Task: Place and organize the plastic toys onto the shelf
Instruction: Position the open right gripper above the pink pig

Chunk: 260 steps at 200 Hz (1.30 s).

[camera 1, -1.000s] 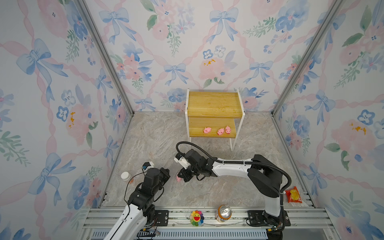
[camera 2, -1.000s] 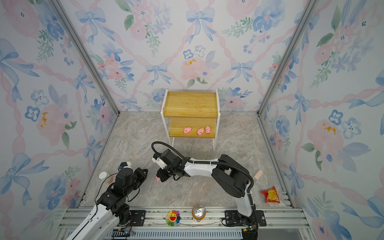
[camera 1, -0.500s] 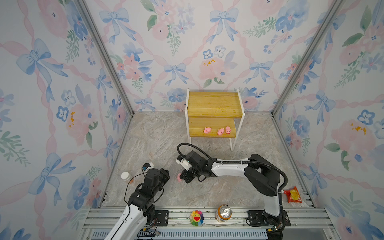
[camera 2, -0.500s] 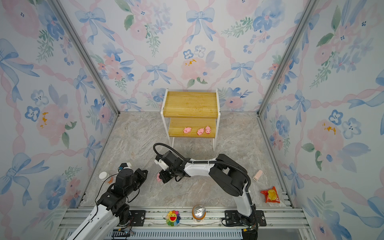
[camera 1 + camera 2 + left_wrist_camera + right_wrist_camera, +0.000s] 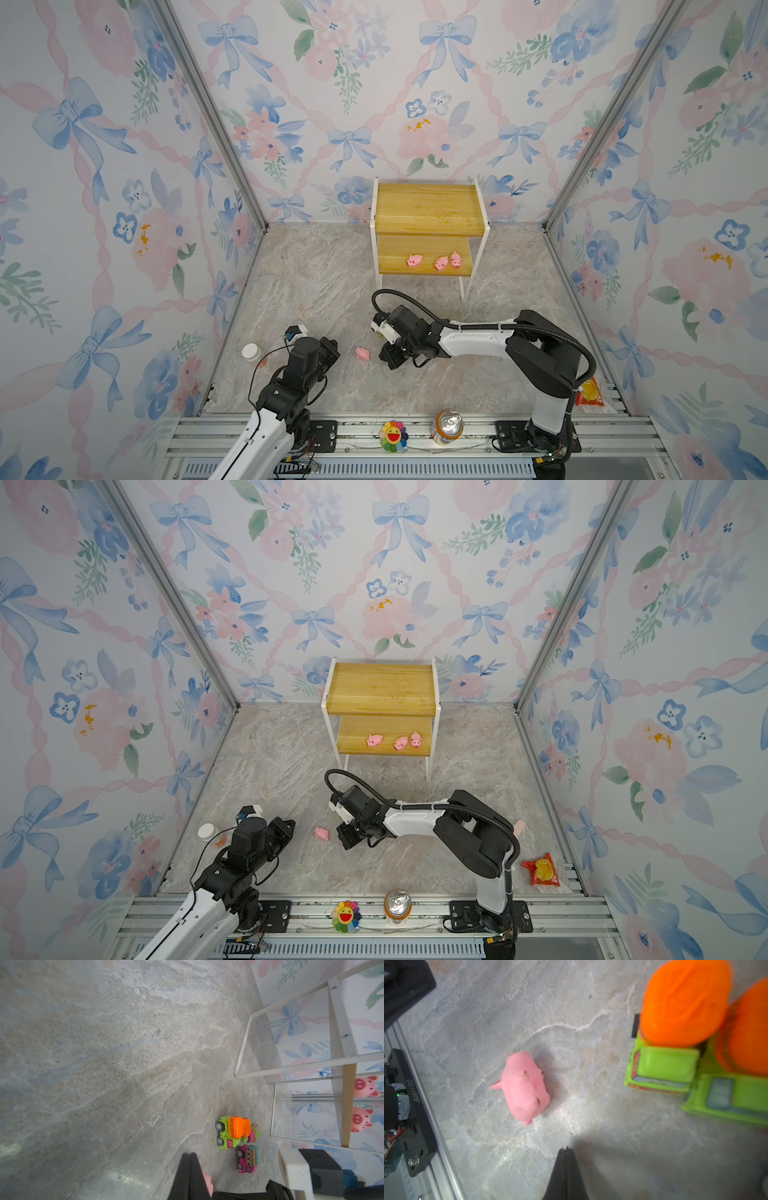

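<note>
Right gripper (image 5: 384,358), top views: jaws closed, empty, low over the floor (image 5: 332,282). We log the loose pig (image 5: 362,353) just beside it at 9 o'clock; left gripper (image 5: 332,347) farther along at 9, closed too. Shelf (image 5: 430,208) at 12 o'clock carries three pigs (image 5: 441,262) on its lower board. Left wrist: fingers (image 5: 186,1172) pressed together; four trucks (image 5: 239,1140) clustered near the shelf's leg. Right wrist: fingers together, loose pig apart from them; we read "JG260117022" on a black plate (image 5: 414,1091).
</note>
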### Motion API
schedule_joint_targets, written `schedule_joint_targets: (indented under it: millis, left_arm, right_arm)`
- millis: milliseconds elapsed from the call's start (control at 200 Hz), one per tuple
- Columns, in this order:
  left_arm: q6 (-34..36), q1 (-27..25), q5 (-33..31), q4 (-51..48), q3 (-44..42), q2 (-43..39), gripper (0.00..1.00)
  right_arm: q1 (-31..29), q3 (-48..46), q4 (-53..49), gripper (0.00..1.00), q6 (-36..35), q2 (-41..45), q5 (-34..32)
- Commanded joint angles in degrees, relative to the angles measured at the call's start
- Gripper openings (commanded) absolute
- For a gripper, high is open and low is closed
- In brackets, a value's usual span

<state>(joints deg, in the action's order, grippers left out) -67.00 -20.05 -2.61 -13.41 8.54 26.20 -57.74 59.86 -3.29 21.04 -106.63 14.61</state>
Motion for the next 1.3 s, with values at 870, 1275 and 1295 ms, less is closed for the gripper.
schedule_joint_targets:
  millis: [870,1275,1295]
  left_arm:
    - [2.0,0.9,-0.3,-0.4,-2.6,0.1,0.0]
    - [2.1,1.2,-0.7,-0.4,-2.7,0.0,0.0]
    - [2.1,1.2,-0.7,-0.4,-2.8,0.0,0.0]
  right_arm:
    - [-3.9,12.8,-6.5,0.47,-11.9,-5.5,-2.2]
    - [-3.2,15.9,-6.1,0.48,-12.4,-10.2,-0.2]
    - [-3.1,15.9,-6.1,0.48,-12.4,-10.3,-0.3]
